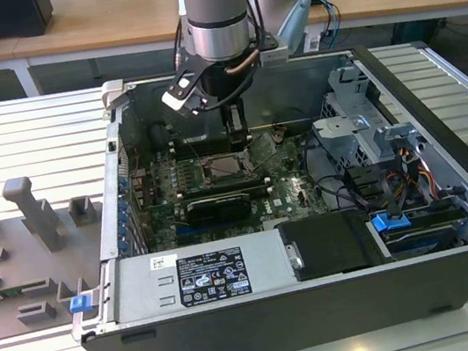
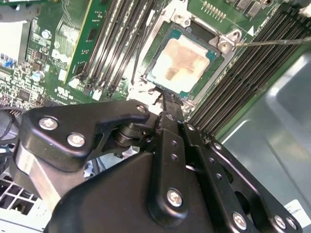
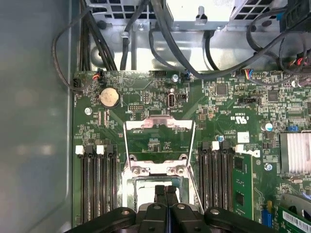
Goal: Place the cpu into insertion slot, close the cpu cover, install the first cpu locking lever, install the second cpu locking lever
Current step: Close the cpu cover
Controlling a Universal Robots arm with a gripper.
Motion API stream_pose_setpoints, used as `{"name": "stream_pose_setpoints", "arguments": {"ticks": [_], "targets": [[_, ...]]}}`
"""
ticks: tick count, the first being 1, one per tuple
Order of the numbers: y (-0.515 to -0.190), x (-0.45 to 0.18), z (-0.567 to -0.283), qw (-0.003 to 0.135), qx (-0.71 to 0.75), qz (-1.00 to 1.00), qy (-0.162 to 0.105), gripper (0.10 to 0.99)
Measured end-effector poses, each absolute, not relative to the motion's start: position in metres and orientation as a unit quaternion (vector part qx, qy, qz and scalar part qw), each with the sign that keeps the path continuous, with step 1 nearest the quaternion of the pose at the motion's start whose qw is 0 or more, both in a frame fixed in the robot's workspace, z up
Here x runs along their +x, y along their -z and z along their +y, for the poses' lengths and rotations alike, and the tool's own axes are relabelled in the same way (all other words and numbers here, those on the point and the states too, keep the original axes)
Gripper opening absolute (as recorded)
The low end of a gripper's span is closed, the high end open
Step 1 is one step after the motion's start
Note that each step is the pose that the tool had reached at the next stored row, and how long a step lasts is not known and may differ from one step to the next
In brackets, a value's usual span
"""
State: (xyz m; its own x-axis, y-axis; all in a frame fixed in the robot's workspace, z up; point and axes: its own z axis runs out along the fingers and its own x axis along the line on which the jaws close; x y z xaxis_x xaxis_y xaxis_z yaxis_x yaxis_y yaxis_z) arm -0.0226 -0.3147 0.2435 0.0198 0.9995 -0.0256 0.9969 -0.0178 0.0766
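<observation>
The cpu [image 2: 183, 59] lay flat in its socket, with the cpu cover [image 3: 158, 124] open beside it. The gripper [image 2: 167, 99] hovered near the socket's edge, fingers pressed together and empty. I judged the cpu light, stiff and fragile, best held by opposite edges.

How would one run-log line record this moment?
small flat square beige-silver cpu: seated in socket | thin silver-grey metal cpu cover: open | jaws: shut, empty, over socket edge
</observation>
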Motion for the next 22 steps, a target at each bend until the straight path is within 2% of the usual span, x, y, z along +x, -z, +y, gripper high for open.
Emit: {"name": "stream_pose_setpoints", "arguments": {"ticks": [22], "targets": [[-0.253,-0.007,-0.315,0.037,0.713,0.700,-0.017,0.106]]}}
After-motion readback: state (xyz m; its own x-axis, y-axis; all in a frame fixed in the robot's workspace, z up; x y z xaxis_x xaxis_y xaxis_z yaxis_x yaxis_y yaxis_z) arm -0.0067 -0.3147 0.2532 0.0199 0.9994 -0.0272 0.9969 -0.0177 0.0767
